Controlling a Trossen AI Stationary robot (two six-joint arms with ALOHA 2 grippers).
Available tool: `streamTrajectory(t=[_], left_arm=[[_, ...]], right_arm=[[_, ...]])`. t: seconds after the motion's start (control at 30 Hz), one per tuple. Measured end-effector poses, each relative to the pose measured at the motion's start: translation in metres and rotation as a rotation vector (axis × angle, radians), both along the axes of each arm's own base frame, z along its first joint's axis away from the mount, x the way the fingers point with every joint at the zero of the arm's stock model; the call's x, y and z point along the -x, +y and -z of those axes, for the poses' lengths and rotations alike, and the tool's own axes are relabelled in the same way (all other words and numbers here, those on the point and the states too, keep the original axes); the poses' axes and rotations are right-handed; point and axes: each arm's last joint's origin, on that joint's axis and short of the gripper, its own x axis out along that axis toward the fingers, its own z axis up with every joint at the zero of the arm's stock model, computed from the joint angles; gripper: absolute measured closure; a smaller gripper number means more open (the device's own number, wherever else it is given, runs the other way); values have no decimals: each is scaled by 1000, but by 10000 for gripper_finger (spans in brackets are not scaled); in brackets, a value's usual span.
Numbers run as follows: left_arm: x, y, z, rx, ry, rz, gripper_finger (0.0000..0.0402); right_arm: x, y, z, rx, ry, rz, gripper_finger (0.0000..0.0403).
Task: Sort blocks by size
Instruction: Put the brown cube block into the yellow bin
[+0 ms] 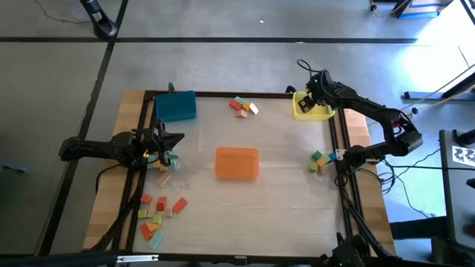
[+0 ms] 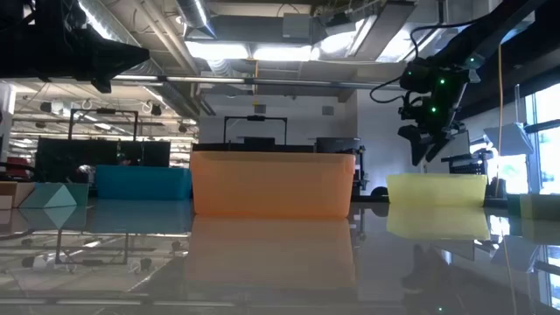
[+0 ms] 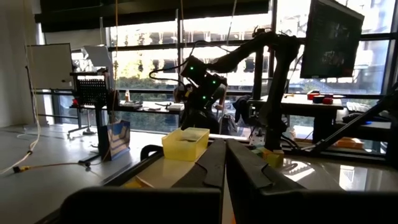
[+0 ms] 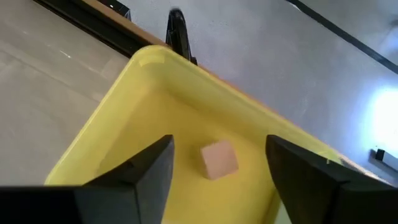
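- My right claw (image 4: pixel 219 163) hangs over the yellow tray (image 1: pixel 312 113), which sits at about 2 o'clock from the table (image 1: pixel 282 148) centre in the high view. Its two fingers (image 4: pixel 146 168) are spread apart and pinch nothing.
- A tan block (image 4: pixel 219 159) lies on the tray floor, between my fingers in the wrist view and touching neither, so I judge the drop is made and the step in hand is to leave cleanly.
- To do this well, I think I should keep the fingers wide and rise straight up first; a sideways move at this height could catch the tray wall and push the tray.
- Only after I am above the rim would I turn toward the next blocks. The nearest group (image 1: pixel 320 161) lies at about 3 o'clock from the centre, by the right edge.
- Other blocks wait at 12 o'clock (image 1: pixel 243 107) and in a bigger heap at 7 o'clock (image 1: pixel 157 213).
- The orange tray (image 1: pixel 237 162) stands in the centre and the blue tray (image 1: pixel 176 106) at about 10 o'clock; I must judge each block's size before I choose a tray.
- My left claw (image 1: pixel 177 140) waits at 9 o'clock with its fingers pressed together, holding nothing that I can see. A few blocks (image 1: pixel 166 162) lie just beside it, so I would leave that side to it.
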Motion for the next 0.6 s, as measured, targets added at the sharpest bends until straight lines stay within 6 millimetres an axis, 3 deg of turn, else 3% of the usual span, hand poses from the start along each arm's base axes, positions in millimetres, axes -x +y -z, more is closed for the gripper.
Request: streamTrajectory(t=[0.17, 0.33, 0.6], left_arm=[[0, 0, 0, -1, 0, -1, 400], [0, 0, 0, 4, -2, 0, 400], [0, 1, -5, 4, 1, -35, 399]], right_arm=[[-19, 12, -33, 53, -181, -182, 132], [-49, 42, -62, 141, -360, -426, 134], [-97, 96, -67, 143, -442, -712, 134]])
